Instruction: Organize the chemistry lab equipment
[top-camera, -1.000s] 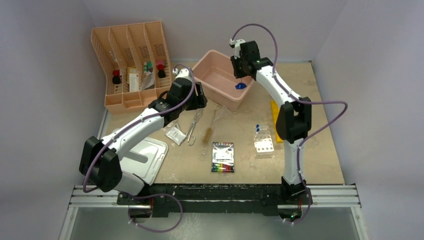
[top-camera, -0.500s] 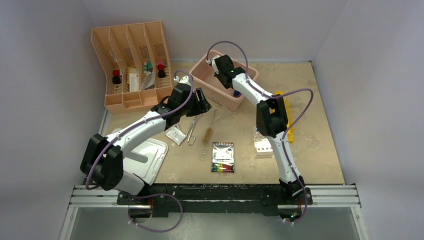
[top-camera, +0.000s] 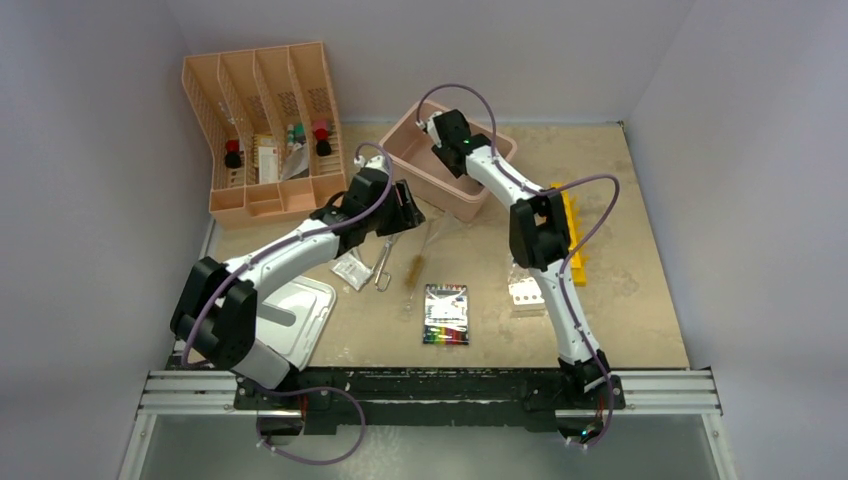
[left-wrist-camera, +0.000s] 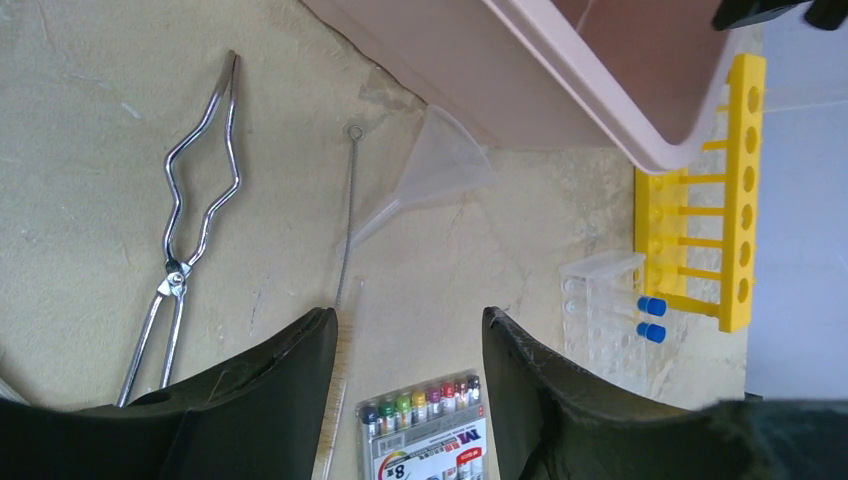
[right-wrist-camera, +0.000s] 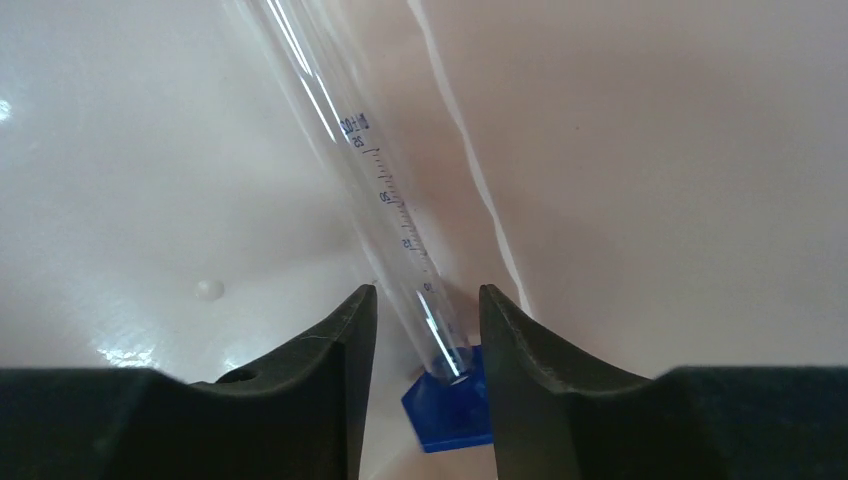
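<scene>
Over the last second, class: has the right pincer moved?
Yes. The right pincer moved down, deeper into the pink bin.

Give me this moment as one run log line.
left gripper: open, over brush | right gripper: in bin, astride cylinder, grip unclear | tongs: on table

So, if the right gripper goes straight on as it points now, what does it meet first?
Probably the graduated cylinder, whose clear tube lies between the open fingers of the right gripper. Behind it is the floor of the pink bin; depth is unclear.
</scene>
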